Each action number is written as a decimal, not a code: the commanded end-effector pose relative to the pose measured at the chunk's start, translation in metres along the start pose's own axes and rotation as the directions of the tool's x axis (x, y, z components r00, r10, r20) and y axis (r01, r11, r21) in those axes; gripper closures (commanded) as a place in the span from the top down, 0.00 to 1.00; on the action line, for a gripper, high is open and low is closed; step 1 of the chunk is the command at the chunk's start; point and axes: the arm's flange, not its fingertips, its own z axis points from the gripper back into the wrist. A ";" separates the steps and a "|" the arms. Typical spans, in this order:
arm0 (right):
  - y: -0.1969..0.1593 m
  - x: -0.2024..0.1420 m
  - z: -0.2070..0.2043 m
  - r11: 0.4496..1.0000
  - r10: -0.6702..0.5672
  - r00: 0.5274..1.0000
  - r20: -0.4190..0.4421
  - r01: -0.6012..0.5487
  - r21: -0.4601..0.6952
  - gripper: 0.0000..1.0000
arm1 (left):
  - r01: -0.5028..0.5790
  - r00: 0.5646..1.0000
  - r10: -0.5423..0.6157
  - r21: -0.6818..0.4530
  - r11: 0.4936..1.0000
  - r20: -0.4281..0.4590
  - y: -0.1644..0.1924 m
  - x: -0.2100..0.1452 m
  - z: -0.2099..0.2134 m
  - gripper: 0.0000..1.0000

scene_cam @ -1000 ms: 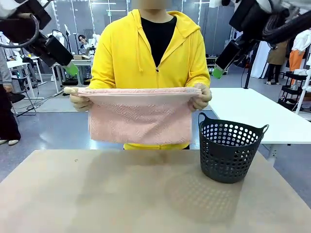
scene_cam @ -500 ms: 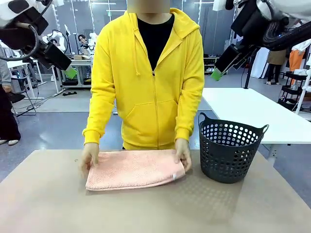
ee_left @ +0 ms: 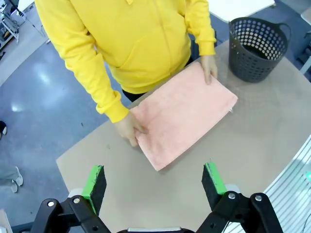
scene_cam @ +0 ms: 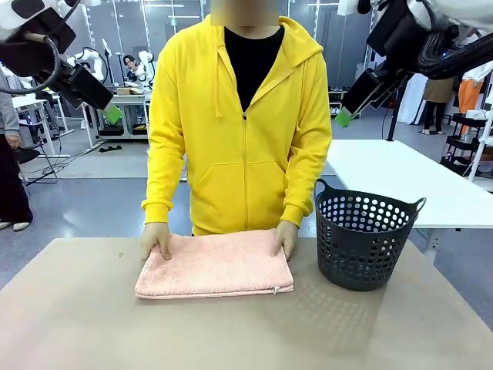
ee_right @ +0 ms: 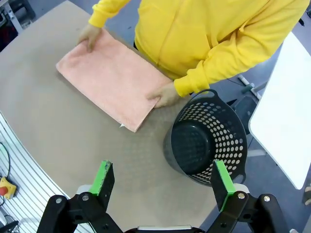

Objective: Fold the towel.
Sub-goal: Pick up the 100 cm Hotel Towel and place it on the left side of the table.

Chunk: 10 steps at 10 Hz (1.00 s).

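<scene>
Lying folded flat on the counter [scene_cam: 231, 331], centre frame: towel [scene_cam: 214, 264] | a hand [scene_cam: 155, 240] on its far left corner, another hand [scene_cam: 286, 237] on the far right | basket [scene_cam: 362, 239] just right | left tool [ee_left: 153, 175] spread, empty | right tool [ee_right: 163, 177] spread, empty

From my station I see a grey polished floor [scene_cam: 92, 208], a white table [scene_cam: 400, 181] at the right, desks [scene_cam: 131, 99] back left, and a dark panelled wall [scene_cam: 173, 35] behind.

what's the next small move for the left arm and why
Probably keep the open left gripper still, up and clear of the salmon-pink terry cloth towel: it lies folded flat, and the person's hands still press its far corners.
</scene>
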 end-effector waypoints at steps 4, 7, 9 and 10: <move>0.001 0.000 0.002 1.000 0.000 1.000 -0.009 0.000 -0.004 1.00 | -0.014 1.000 0.014 -0.006 1.000 -0.008 -0.001 0.002 0.002 1.00; 0.001 0.000 0.002 1.000 0.000 1.000 -0.009 0.000 -0.004 1.00 | -0.014 1.000 0.014 -0.006 1.000 -0.008 -0.001 0.002 0.002 1.00; 0.001 0.000 0.002 1.000 0.000 1.000 -0.009 0.000 -0.004 1.00 | -0.014 1.000 0.014 -0.006 1.000 -0.008 -0.001 0.002 0.002 1.00; 0.001 0.000 0.002 1.000 0.000 1.000 -0.009 0.000 -0.004 1.00 | -0.014 1.000 0.014 -0.006 1.000 -0.008 -0.001 0.002 0.002 1.00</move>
